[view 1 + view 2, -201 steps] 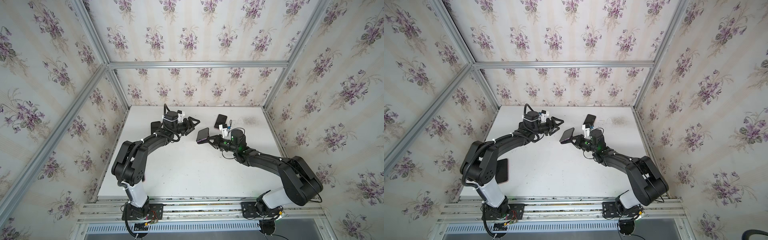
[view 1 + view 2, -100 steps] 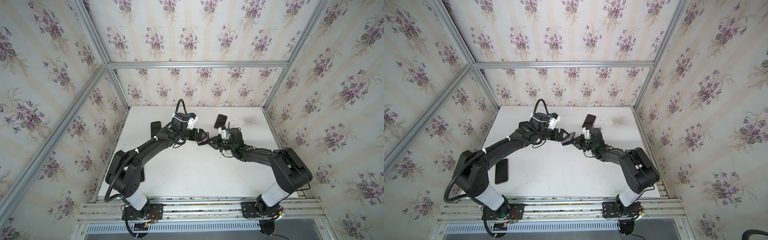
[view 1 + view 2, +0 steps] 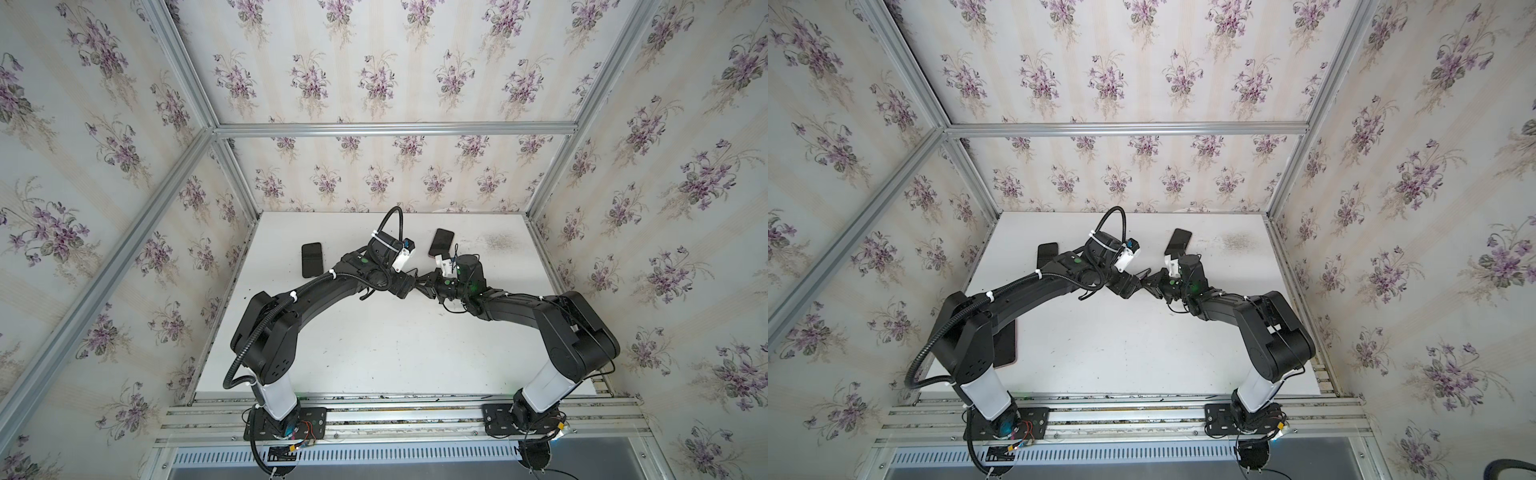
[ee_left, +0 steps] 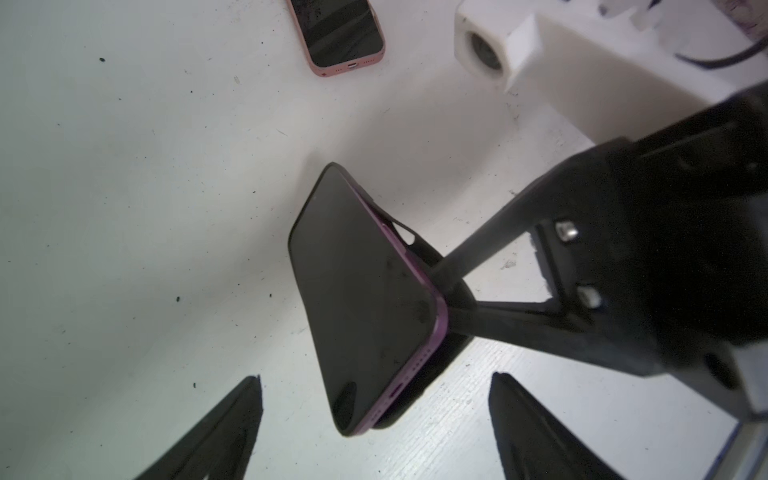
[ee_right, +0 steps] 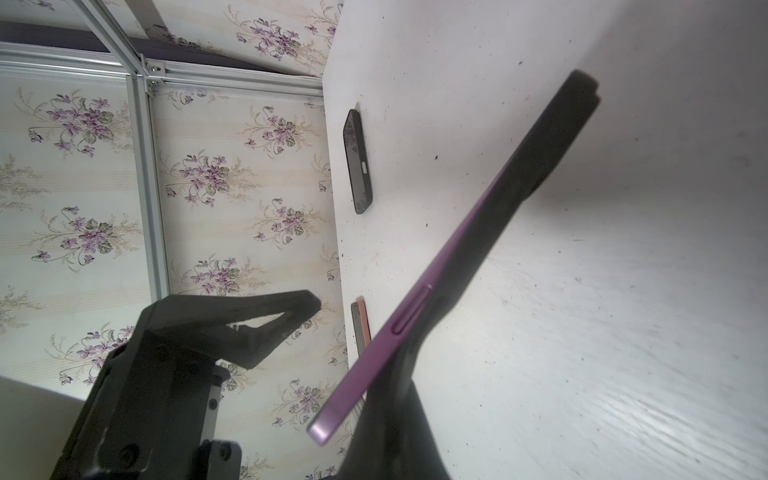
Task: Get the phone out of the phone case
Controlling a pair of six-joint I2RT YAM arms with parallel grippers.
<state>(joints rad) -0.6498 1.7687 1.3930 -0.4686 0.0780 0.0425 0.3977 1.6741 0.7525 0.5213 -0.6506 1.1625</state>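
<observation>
You see a purple phone [image 5: 409, 316], its black phone case [image 5: 536, 166], a pink-cased phone [image 4: 338, 35], a white bench [image 4: 124, 208], and cream wallpaper [image 3: 374, 79] with purple flower sprigs.

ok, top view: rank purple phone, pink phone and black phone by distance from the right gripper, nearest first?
1. Purple phone: at the right gripper, which pinches its case.
2. Pink phone: just behind the gripper, at the back.
3. Black phone: far off at the back left.
</observation>
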